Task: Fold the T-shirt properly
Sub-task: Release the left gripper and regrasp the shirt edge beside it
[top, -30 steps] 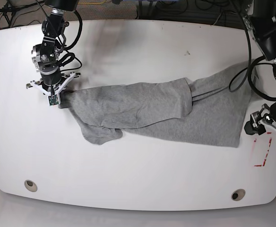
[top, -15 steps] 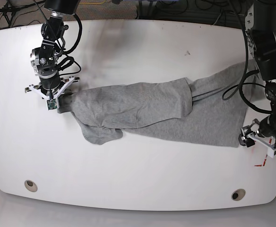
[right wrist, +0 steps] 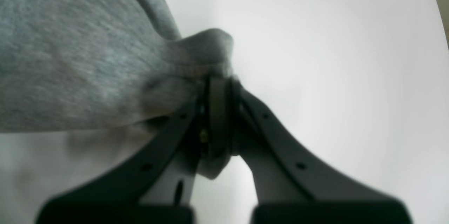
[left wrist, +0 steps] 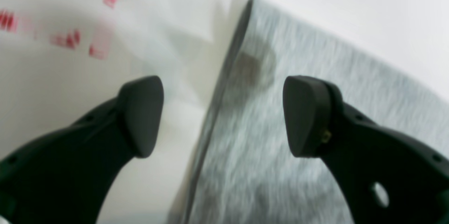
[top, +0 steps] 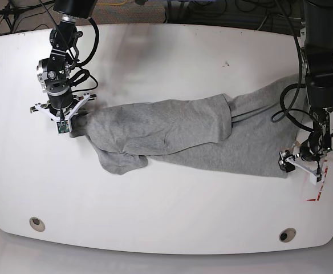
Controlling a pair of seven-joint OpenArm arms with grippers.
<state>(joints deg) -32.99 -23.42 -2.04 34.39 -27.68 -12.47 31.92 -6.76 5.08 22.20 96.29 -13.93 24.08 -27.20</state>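
Note:
The heather-grey T-shirt (top: 183, 134) lies bunched and stretched from left to right across the white table (top: 166, 211). At the shirt's left end, my right gripper (top: 68, 124) is shut on a pinched fold of it. In the right wrist view the fold (right wrist: 207, 52) bulges just above the closed gripper (right wrist: 217, 89). My left gripper (top: 299, 164) hangs open at the shirt's lower right corner. In the left wrist view the T-shirt (left wrist: 256, 154) has its hem edge running between the spread fingers of that gripper (left wrist: 222, 115), one over bare table, one over cloth. No lettering shows.
Red tape marks (top: 319, 185) lie on the table beside the left gripper, and the left wrist view also catches the red marks (left wrist: 70, 38). Two round holes (top: 36, 224) (top: 287, 234) sit near the front edge. Cables (top: 286, 97) trail from the arms along the back.
My left arm has come down to the shirt's lower right corner, still open. The right gripper has drawn slightly left, holding the shirt's end.

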